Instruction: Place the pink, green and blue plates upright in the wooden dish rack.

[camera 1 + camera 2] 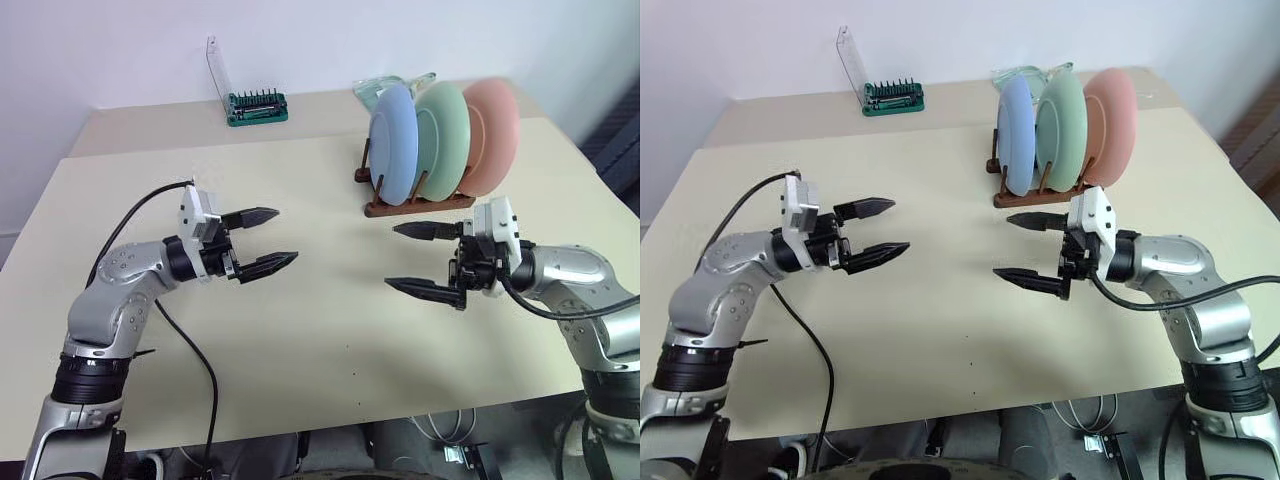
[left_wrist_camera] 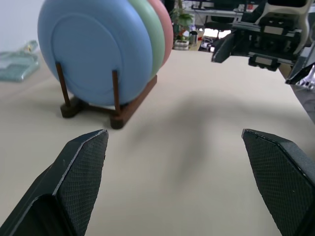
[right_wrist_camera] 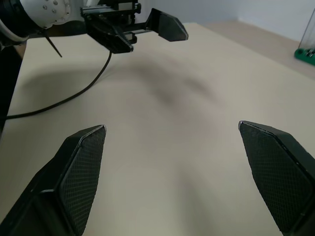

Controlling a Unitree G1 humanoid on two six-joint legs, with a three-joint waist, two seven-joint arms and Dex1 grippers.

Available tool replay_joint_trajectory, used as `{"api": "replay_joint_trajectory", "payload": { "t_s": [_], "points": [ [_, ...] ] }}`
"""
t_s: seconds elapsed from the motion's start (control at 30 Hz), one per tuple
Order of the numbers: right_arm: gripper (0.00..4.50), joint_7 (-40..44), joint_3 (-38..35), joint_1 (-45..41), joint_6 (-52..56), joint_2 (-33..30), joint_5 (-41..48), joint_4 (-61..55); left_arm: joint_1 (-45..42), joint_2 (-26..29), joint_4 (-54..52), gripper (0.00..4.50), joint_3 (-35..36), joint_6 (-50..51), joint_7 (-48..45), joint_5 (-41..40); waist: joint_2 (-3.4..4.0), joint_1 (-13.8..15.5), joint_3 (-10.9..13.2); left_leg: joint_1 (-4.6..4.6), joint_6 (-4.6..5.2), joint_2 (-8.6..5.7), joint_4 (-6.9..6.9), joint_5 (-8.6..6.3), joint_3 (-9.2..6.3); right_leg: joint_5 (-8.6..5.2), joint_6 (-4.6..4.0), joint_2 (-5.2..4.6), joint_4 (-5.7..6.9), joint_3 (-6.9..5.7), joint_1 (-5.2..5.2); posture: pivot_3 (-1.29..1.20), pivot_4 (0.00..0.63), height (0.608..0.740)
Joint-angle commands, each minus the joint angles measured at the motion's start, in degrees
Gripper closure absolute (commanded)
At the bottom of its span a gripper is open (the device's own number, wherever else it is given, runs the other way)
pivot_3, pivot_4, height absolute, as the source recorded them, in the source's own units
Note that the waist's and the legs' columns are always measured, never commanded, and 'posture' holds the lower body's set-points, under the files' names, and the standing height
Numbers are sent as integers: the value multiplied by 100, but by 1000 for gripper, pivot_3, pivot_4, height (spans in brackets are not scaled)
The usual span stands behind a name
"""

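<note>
Three plates stand upright in the dark wooden dish rack [image 1: 418,205] at the table's far right: the blue plate [image 1: 394,143] in front, the green plate [image 1: 442,137] in the middle, the pink plate [image 1: 492,135] behind. My left gripper [image 1: 270,240] hovers open over the table's left middle, pointing right, nothing between its fingers. Facing it from the right, my right gripper [image 1: 408,258] is open and empty, just in front of the rack. The left wrist view shows the blue plate [image 2: 96,51] and rack [image 2: 129,105] beyond the open fingers [image 2: 81,177].
A green bit holder [image 1: 257,107] with a raised clear lid stands at the back of the beige table [image 1: 320,350]. A clear greenish tray [image 1: 380,92] lies behind the plates. A black cable [image 1: 190,350] hangs from my left arm over the table.
</note>
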Motion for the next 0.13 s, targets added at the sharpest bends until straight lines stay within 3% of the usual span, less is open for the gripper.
{"api": "replay_joint_trajectory", "payload": {
  "t_s": [0.03,0.13],
  "points": [
    [91,-32,-162,-118,-141,-135,-10,-132,-43,-42,-263,0,23,-116,55,14,0,-1,0,0,0,0,0,0,0,0,0,0,0,0,0,0,150,740],
    [91,-81,-61,-404,-240,-54,-75,119,-128,-100,-126,0,8,-223,61,114,0,-3,0,1,0,1,-1,0,0,0,0,0,-1,0,0,0,150,740]
  ]
}}
